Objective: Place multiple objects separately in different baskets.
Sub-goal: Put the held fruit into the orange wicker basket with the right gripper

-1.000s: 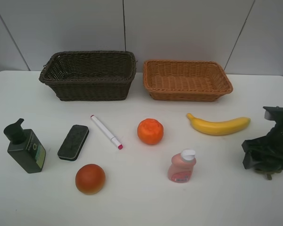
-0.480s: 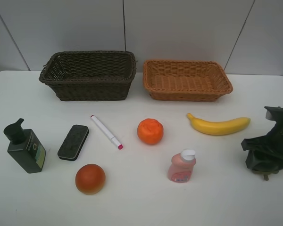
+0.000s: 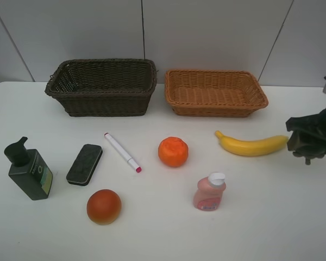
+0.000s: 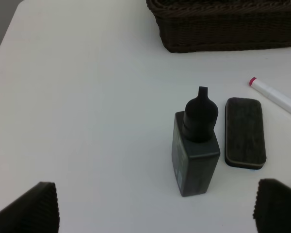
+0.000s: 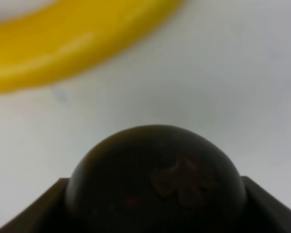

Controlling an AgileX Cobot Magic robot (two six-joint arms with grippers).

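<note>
From the exterior high view, the right gripper (image 3: 307, 144) enters at the edge, partly cut off. The yellow banana (image 3: 252, 145) lies just beside it, and what the jaws hold is hard to make out here.

Only the left wrist view shows the left gripper (image 4: 153, 208). Its jaws are spread wide and grasp nothing. The dark green pump bottle (image 4: 196, 155) stands between and just ahead of the fingertips. The black eraser (image 4: 245, 131) is beside the bottle, and the dark brown basket (image 4: 223, 29) is farther ahead.

The right wrist view settles the grip: the jaws are clamped on the dark green round fruit (image 5: 155, 179). The blurred banana lies close beyond it.
</note>
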